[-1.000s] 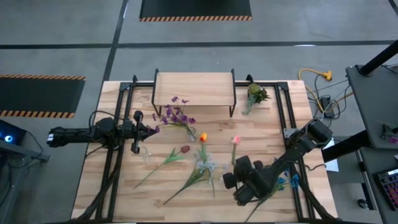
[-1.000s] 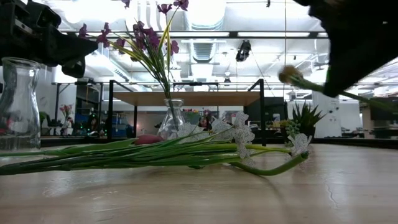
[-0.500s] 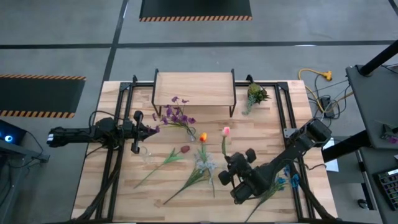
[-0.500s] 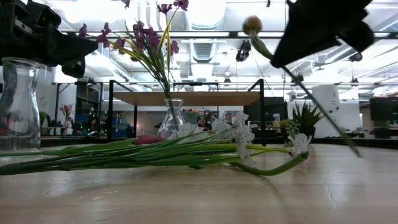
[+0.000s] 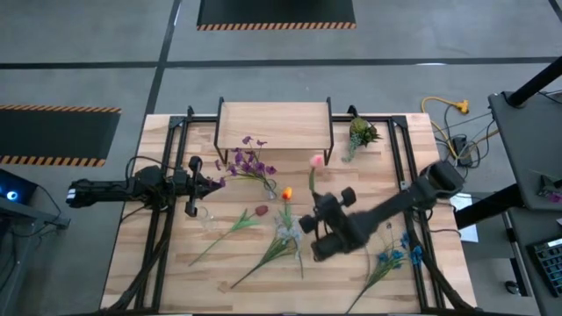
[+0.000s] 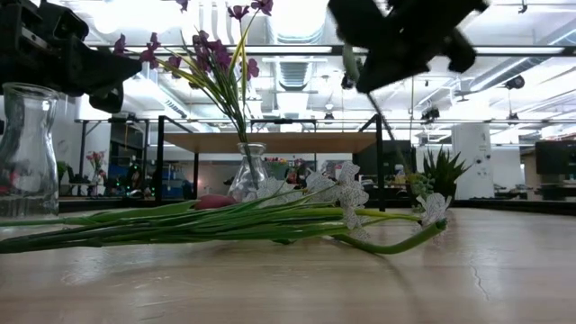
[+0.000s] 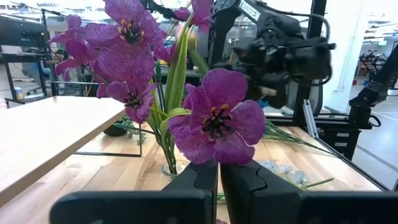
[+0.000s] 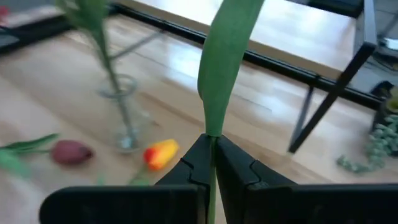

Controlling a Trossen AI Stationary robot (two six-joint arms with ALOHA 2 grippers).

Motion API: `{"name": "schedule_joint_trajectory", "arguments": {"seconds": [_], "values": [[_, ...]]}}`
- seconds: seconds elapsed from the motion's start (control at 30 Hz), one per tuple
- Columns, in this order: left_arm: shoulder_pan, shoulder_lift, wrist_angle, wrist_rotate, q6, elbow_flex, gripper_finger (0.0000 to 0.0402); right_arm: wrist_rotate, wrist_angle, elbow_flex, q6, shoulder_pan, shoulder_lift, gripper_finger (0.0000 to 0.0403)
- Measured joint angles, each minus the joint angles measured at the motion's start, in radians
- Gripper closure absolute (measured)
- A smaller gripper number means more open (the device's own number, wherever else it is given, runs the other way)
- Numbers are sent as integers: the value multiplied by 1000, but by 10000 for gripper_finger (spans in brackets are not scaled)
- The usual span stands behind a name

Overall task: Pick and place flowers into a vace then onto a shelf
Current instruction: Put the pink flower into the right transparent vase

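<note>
Left side: left gripper (image 5: 211, 183) hovers at the table's left edge, jaws together on nothing, just beside the purple flowers (image 5: 249, 163). An empty glass carafe (image 6: 24, 148) stands near that arm, seen in low view.

Centre-left: purple flowers already stand in a small glass vase (image 6: 247, 173); counts as done. Vase sits on the tabletop in front of the shelf (image 5: 275, 125), not on it. Shelf board bare as far as high view shows.

Centre: loose stock lying flat on the table: dark red flower (image 5: 260, 211), orange flower (image 5: 286, 192) beside the vase, whitish flowers (image 5: 290, 230) with long stems trailing toward the near edge.

Centre-right: right gripper (image 5: 314, 230) is raised above the table, jaws clamped on the stem of a pink flower (image 5: 316, 161); head points toward the shelf. Right wrist view confirms a green stem pinched between the pads, vase in sight ahead.

Right side: blue flowers (image 5: 392, 257) lie near the right edge; leafy sprig (image 5: 360, 133) by the shelf's right leg.

Assessment: early-to-mid stage. One bunch in vase, one stem in transit, approx. four kinds left to load, then the vase-to-shelf move, not yet begun
</note>
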Motion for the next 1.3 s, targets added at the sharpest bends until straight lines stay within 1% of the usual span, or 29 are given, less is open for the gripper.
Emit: {"name": "schedule_joint_trajectory", "arguments": {"seconds": [0.1,0.17,0.27,0.37,0.43,0.5,0.67,0.83,0.97,1.07,1.13,1.23,1.3], "values": [[0,0,0,0,0,0,402,-36,-1,0,-53,-67,-4,394],[0,0,0,0,0,0,402,-84,1,0,-107,-110,-18,394],[0,0,0,0,0,0,402,-199,7,0,-202,-165,-54,394],[0,0,0,0,0,0,402,-327,18,0,-292,-195,-103,394],[0,0,0,0,0,0,402,-376,41,-1,-353,-199,-137,394],[0,0,0,0,0,0,402,-400,71,-2,-420,-195,-170,394],[0,0,0,0,0,0,402,-403,206,-37,-586,-168,-242,394],[0,0,0,0,0,0,402,-388,382,-161,-665,-168,-310,394],[0,0,0,0,0,0,402,-378,558,-317,-700,-171,-375,394],[0,0,0,0,0,0,402,-376,771,-440,-777,-171,-429,394],[0,0,0,0,0,0,402,-377,957,-518,-867,-171,-460,394],[0,0,0,0,0,0,402,-377,1250,-621,-1064,-171,-489,394],[0,0,-4,0,-4,0,402,-377,1447,-678,-1197,-171,-486,394]]}}
